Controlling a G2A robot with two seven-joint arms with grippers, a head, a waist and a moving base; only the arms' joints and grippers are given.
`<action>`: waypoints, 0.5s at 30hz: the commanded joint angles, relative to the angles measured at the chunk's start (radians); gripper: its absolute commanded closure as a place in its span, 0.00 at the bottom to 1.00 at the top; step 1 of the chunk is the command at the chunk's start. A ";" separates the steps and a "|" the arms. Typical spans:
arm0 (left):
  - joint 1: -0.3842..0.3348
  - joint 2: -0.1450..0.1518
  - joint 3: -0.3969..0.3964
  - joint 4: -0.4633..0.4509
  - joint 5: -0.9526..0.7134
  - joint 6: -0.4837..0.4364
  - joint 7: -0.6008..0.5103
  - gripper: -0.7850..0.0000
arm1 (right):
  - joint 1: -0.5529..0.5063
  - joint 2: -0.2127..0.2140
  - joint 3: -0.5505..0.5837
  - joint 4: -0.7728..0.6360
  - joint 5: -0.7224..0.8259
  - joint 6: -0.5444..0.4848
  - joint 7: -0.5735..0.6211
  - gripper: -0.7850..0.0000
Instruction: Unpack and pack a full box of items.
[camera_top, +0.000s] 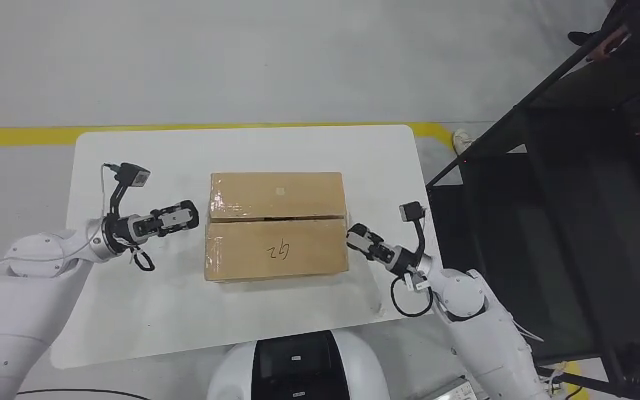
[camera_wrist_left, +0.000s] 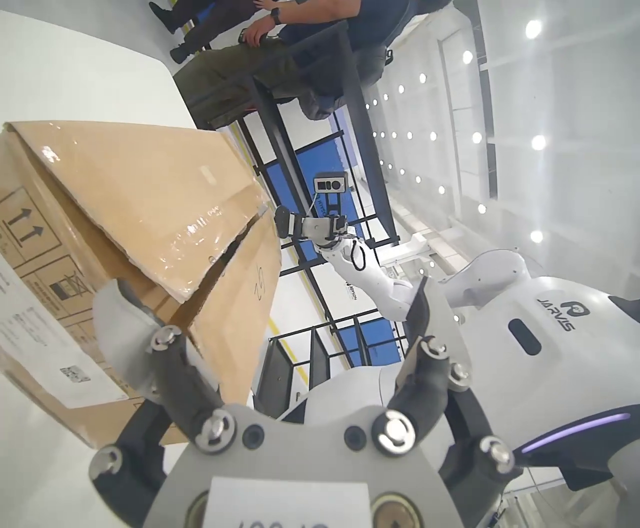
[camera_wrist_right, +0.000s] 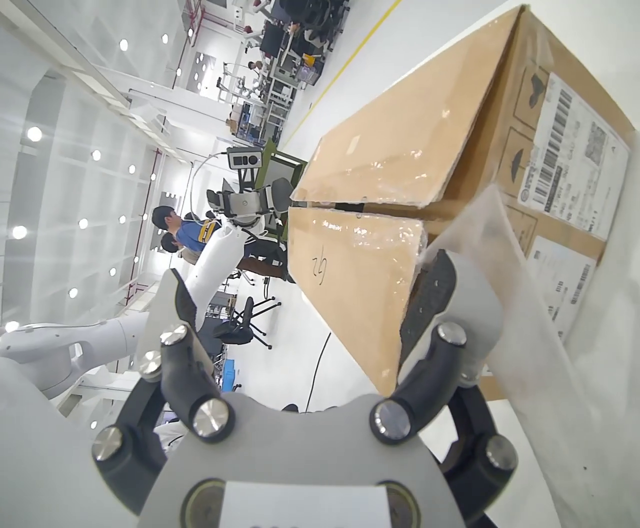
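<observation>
A brown cardboard box (camera_top: 276, 225) lies in the middle of the white table (camera_top: 120, 160), its two top flaps folded shut with a seam down the middle and torn clear tape along it. My left gripper (camera_top: 186, 214) stands open just off the box's left end; in the left wrist view the box (camera_wrist_left: 150, 200) lies right beyond the open left gripper (camera_wrist_left: 270, 320). My right gripper (camera_top: 356, 238) stands open at the box's right end, near the flap corner. The right wrist view has the box (camera_wrist_right: 400, 165) close ahead of the right gripper (camera_wrist_right: 310, 295).
A dark metal rack (camera_top: 545, 200) stands just off the table's right side. A yellow floor line (camera_top: 40, 134) runs behind the table. Bare tabletop lies around the box on every side.
</observation>
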 joint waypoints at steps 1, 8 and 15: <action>-0.001 0.000 0.001 0.007 0.002 -0.002 0.003 0.00 | 0.002 0.000 -0.010 0.005 -0.009 0.003 -0.006 0.00; -0.003 0.003 -0.005 0.017 -0.002 -0.011 0.011 0.00 | -0.014 0.003 -0.023 -0.018 0.022 -0.027 0.000 0.00; -0.002 0.004 -0.005 0.022 -0.016 -0.018 0.018 0.00 | -0.038 0.012 -0.006 -0.045 0.129 -0.059 0.048 0.00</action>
